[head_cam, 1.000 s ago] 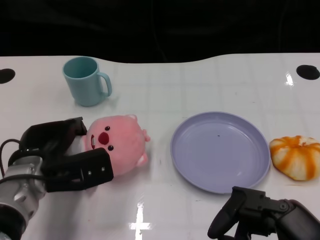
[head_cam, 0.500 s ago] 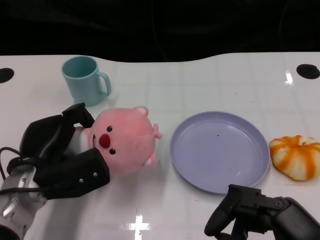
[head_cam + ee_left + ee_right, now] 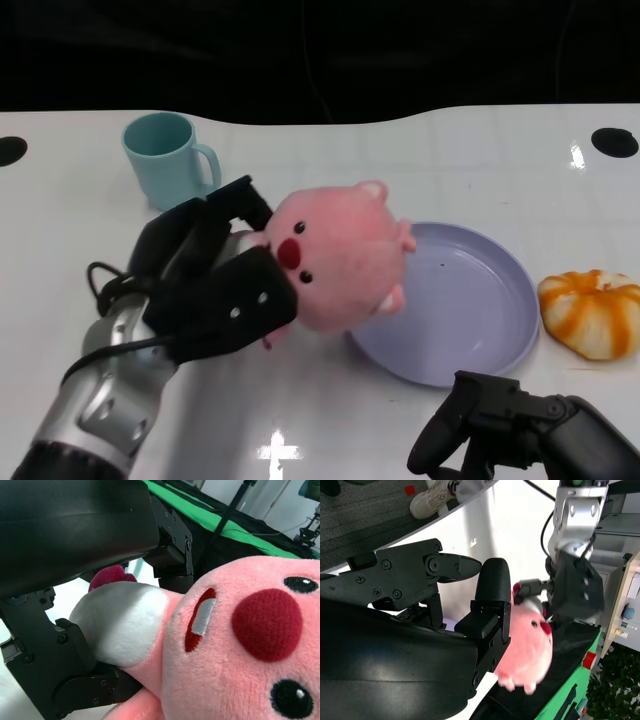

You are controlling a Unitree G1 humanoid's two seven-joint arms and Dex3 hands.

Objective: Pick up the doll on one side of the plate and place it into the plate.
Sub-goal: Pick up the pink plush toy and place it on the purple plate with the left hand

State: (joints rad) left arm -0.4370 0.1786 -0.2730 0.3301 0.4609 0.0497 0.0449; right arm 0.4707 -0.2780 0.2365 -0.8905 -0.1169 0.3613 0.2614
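White table (image 3: 420, 420): left hand (image 3: 205, 285) grips doll (image 3: 340, 255) (raised).

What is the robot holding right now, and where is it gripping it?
The left hand holds the pink doll, its fingers around the doll's back end and white belly, the face pointing toward the robot. The right hand holds nothing.

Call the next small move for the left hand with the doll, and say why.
Probably carry it a bit further toward the plate's middle, then lower and let go. The left hand holds the pink doll off the table, but it hangs only over the near-left rim of the purple plate; released now, it could tip off the edge. The right hand rests clear of the path.
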